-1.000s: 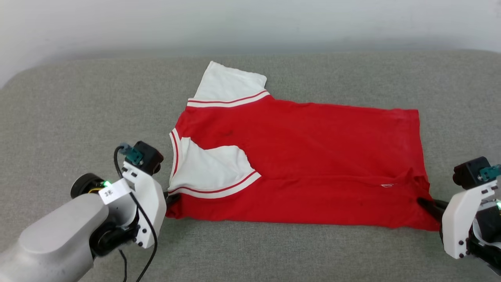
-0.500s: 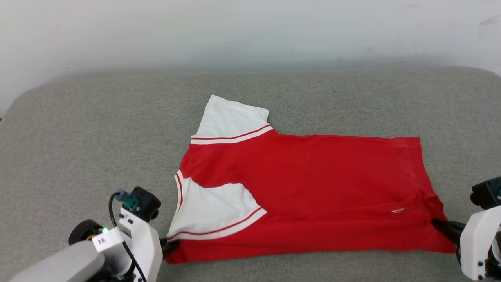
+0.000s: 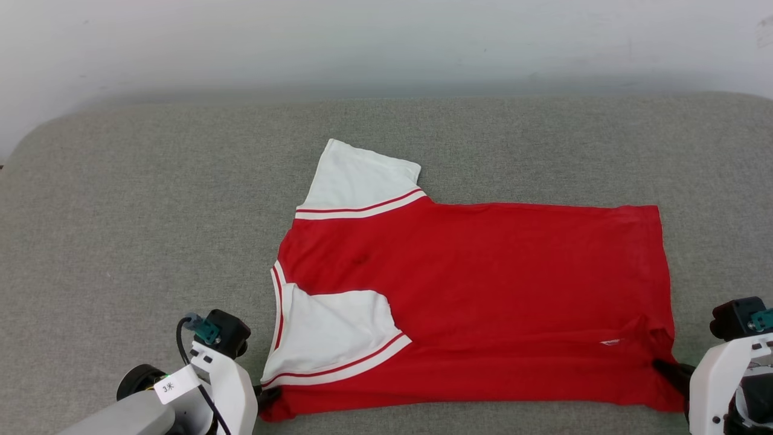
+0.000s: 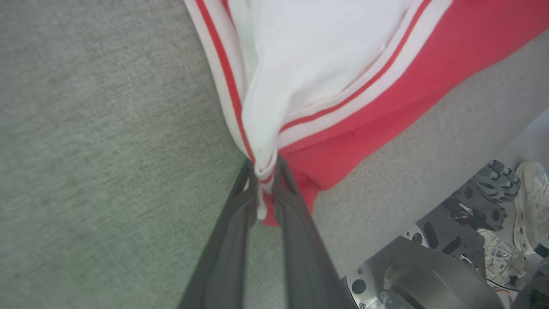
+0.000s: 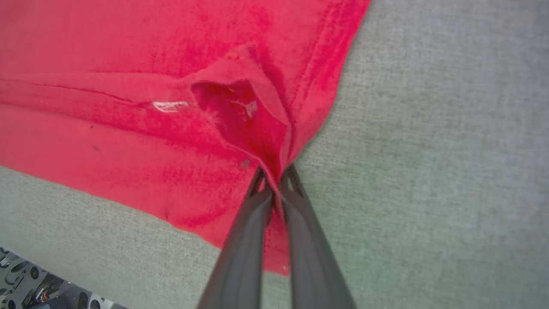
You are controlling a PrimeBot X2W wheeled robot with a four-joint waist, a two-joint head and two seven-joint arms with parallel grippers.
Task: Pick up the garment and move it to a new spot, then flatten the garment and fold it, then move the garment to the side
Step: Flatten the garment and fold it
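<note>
Red jersey tee, the garment, lies mostly flat on the grey woven surface, centre-right of it, collar end left, hem right.

Near edge: left gripper is pinched tight on the near-left corner, where striped collar trim, white sleeve and red body bunch together between its tips. Right gripper is clamped on the near-right hem corner. Cloth there puckers into a small open fold just beyond the tips, with a small white tag beside it.

Near sleeve: white, red-white striped cuff, folded in over the red body.

Mid: plain red panel, smooth, one small dark mark near the collar.

Far: second white sleeve sticks out flat past the far-left edge, same striped cuff. White wall behind.
</note>
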